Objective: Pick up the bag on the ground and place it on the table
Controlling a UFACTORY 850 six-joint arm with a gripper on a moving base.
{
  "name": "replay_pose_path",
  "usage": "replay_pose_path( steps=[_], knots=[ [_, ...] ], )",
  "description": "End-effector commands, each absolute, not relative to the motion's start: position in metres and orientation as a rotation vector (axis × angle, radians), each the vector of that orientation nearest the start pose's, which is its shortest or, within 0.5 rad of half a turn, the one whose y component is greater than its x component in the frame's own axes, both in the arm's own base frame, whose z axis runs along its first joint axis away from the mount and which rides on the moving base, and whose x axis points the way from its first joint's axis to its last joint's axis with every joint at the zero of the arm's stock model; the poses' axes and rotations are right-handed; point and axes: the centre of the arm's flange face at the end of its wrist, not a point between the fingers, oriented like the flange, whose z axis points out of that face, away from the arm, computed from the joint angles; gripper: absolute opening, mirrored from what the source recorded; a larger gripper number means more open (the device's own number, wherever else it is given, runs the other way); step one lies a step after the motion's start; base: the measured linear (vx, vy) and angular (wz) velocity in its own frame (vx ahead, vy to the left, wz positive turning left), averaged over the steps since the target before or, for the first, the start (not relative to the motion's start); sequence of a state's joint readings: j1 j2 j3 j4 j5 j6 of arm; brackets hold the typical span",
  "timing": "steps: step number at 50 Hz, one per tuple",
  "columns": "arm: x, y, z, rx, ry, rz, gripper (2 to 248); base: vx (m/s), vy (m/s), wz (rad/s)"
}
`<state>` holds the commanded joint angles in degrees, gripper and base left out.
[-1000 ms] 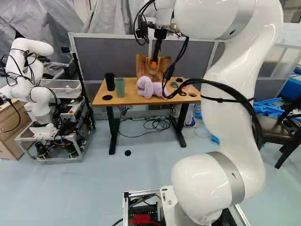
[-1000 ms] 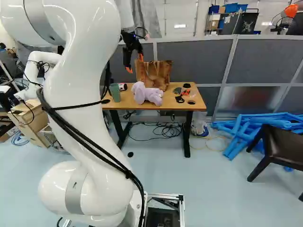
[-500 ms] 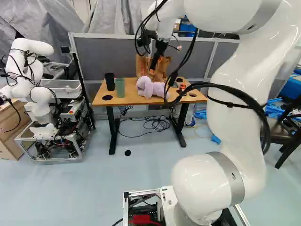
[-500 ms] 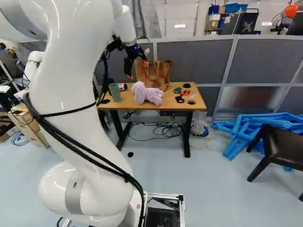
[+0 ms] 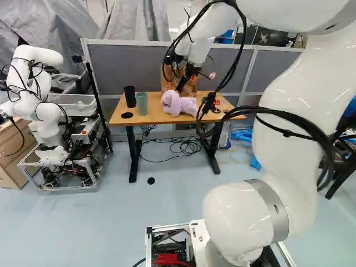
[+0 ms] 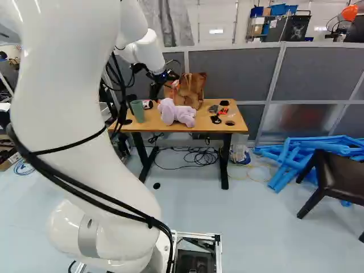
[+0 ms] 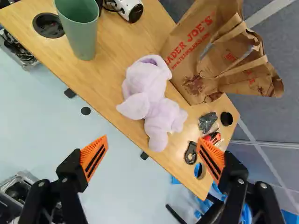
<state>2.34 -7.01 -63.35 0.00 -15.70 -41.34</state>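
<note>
The black pincer [image 7: 152,142] hangs wide open with nothing between its orange pads, presumably because the brown paper bag [image 7: 194,49] already stands on the wooden tabletop [image 7: 114,42], behind a lilac plush toy [image 7: 156,100]. The wrist view crops the bag; its inside is hidden.

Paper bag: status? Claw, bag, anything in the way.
Claw open, holding nothing. Brown paper bag standing on the table, not the ground. Purple plush toy lies just in front of it, possibly in the way.
</note>
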Motion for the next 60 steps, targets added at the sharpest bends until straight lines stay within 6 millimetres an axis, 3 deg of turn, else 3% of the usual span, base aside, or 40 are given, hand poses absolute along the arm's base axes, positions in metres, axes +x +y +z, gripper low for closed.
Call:
replay_pose_path(
  steps=[28,60],
  knots=[
    [0.469,0.013,0.497,-2.927,-0.750,-1.406,247,0.000,0.000,0.000],
    [0.383,0.005,0.432,-2.797,-0.372,-1.633,247,0.000,0.000,0.000]
  ],
)
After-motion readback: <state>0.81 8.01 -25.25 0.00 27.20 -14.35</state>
